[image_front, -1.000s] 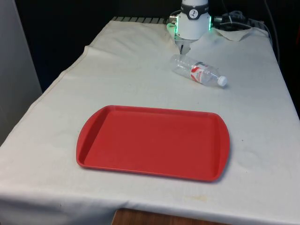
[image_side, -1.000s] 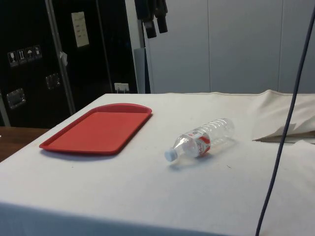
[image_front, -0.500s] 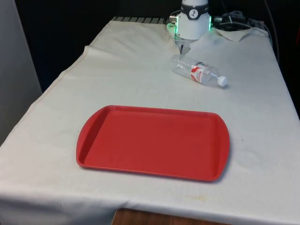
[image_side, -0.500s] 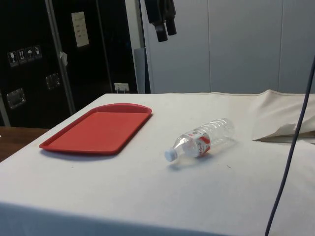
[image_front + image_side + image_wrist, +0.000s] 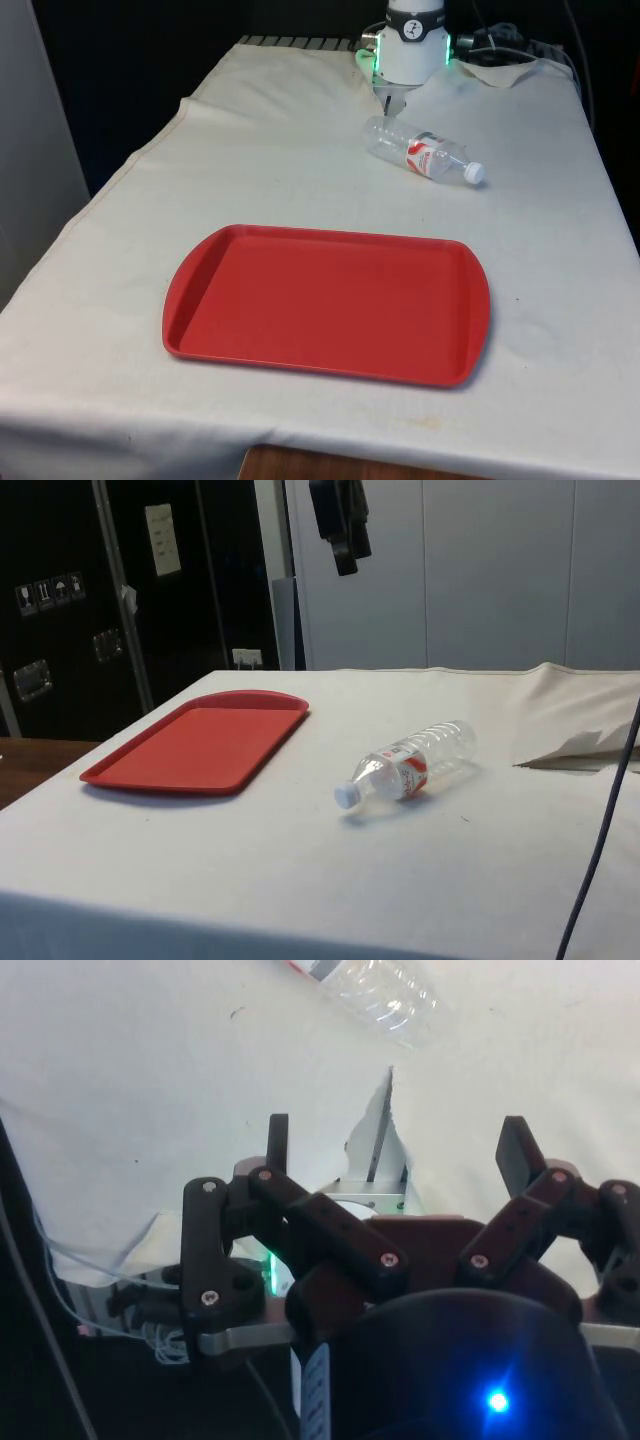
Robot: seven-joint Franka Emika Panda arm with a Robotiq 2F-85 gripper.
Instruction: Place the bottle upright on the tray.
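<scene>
Bottle (image 5: 408,766) lies on its side on the cloth, well below the empty, wide-open gripper (image 5: 395,1145)

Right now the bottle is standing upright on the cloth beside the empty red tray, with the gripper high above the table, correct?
Not quite: the bottle lies on its side on the cloth, as the side view shows. The red tray is empty, and the gripper is high above the table.

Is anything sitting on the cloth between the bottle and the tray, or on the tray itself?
Nothing visible. The water bottle lies on its side on bare white cloth, apart from the red tray, and the tray holds nothing. The end effector hangs open, high above the table.
</scene>
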